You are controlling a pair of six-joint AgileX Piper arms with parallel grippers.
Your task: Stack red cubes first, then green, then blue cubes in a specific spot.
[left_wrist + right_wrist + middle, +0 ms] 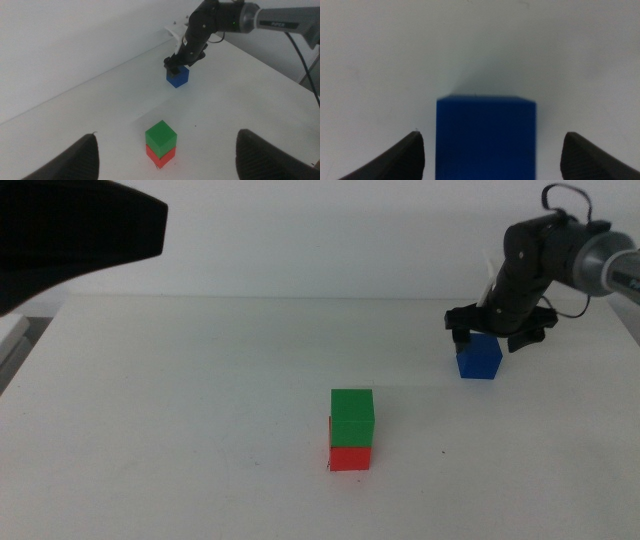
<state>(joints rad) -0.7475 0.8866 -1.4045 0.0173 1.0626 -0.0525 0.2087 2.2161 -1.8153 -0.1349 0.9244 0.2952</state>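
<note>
The green cube (pixel 352 418) sits on the red cube (pixel 350 457) in the middle of the table; the stack also shows in the left wrist view (pixel 161 136). The marked spot is hidden under the stack. The blue cube (pixel 479 358) rests on the table at the right rear. My right gripper (pixel 490 338) hangs just over it, open, its fingers (pixel 400 160) on either side of the blue cube (pixel 486 137) without touching it. My left gripper (pixel 80 230) is raised at the far left, open and empty, its fingers (pixel 75 160) wide apart.
A tiny black mark (pixel 445 452) lies on the white tabletop right of the stack. The table's far edge (pixel 300 298) meets a white wall. The right arm (pixel 560 250) reaches in from the right rear.
</note>
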